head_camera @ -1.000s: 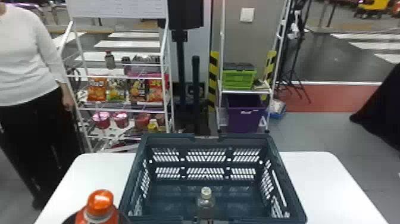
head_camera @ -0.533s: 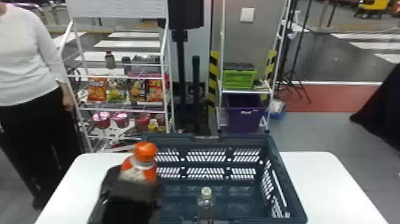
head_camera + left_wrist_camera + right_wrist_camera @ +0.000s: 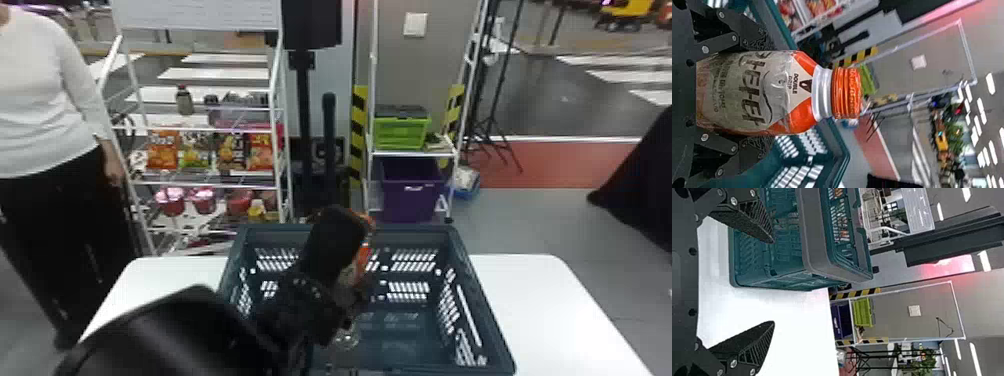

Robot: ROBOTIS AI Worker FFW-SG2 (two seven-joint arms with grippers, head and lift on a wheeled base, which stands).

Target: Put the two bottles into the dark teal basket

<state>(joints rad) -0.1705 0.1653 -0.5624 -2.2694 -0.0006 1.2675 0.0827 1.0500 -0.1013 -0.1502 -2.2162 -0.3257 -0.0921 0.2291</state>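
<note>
Close by, find the right hand (image 3: 773, 282) wide and holding nothing, next to the dark teal basket (image 3: 420, 232). At the basket's near side, see the clear bottle (image 3: 347, 336); cannot tell if in or in front. Over the basket, see the left hand (image 3: 764, 93) tight on the orange-capped bottle (image 3: 781, 92), cap up. If let go too high, could drop hard and tip over. If put down too near the clear bottle, could bump and knock that down. Under it all, see the desk (image 3: 540, 300); far back, a snack rack (image 3: 200, 185).
</note>
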